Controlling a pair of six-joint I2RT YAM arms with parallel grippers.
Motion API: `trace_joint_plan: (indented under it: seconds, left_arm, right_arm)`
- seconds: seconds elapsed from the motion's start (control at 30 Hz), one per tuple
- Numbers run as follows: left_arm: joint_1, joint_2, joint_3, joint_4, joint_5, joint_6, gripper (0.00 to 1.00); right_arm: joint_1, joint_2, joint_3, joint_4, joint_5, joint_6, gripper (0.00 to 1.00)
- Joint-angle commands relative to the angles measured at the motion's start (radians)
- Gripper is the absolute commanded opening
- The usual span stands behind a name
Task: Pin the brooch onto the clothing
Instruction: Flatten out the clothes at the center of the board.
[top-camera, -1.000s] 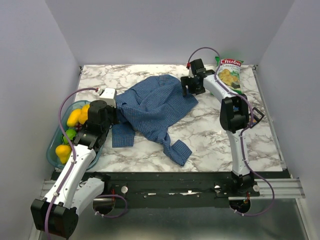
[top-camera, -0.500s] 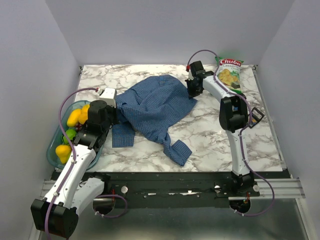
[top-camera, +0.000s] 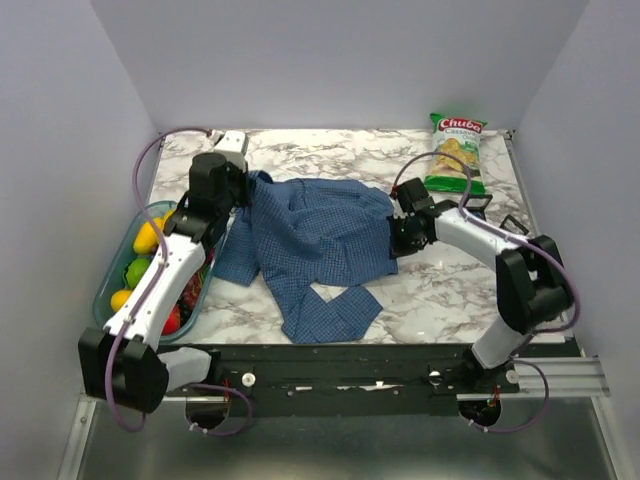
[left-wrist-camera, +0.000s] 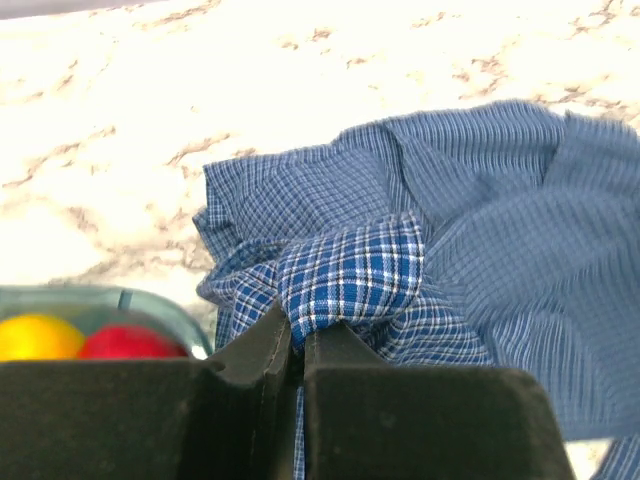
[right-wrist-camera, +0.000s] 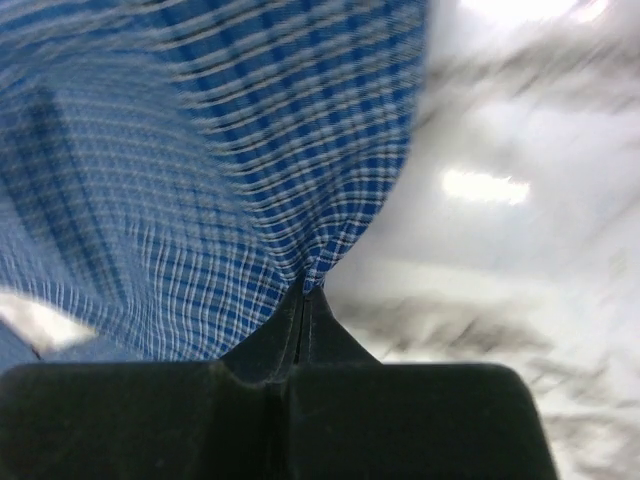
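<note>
The clothing, a blue finely checked shirt, lies stretched across the middle of the marble table. My left gripper is shut on a bunched fold at its far left corner; in the left wrist view the gripper pinches the checked cloth. My right gripper is shut on the shirt's right edge; in the right wrist view the gripper holds a point of the fabric above the table. The brooch is out of view.
A green chips bag lies at the back right. A teal bowl of yellow, green and red fruit sits at the left edge, under the left arm, and shows again as the bowl. Walls close in three sides.
My right gripper shut on the shirt's right edge and pulled it nearer. The left arm carried its corner farther back. The shirt now lies spread wider.
</note>
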Motion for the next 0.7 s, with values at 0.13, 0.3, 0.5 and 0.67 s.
trace_joint_plan:
  seconds: [0.13,0.3,0.5,0.67]
  left_arm:
    - [0.004,0.218,0.289,0.095,0.172,0.012,0.0]
    - [0.005,0.183,0.222,0.092,0.229,0.061,0.0]
    - [0.004,0.01,0.018,0.088,0.246,0.092,0.0]
    - [0.004,-0.107,-0.113,0.089,0.211,0.086,0.0]
  right_arm:
    - [0.278,-0.299,-0.292,0.087,0.017,0.26,0.01]
    - [0.352,-0.443,-0.303,0.089,0.085,0.341,0.21]
    - [0.313,-0.382,-0.059,0.031,0.252,0.15,0.88]
    - [0.166,-0.193,0.096,0.052,0.224,0.093,0.88]
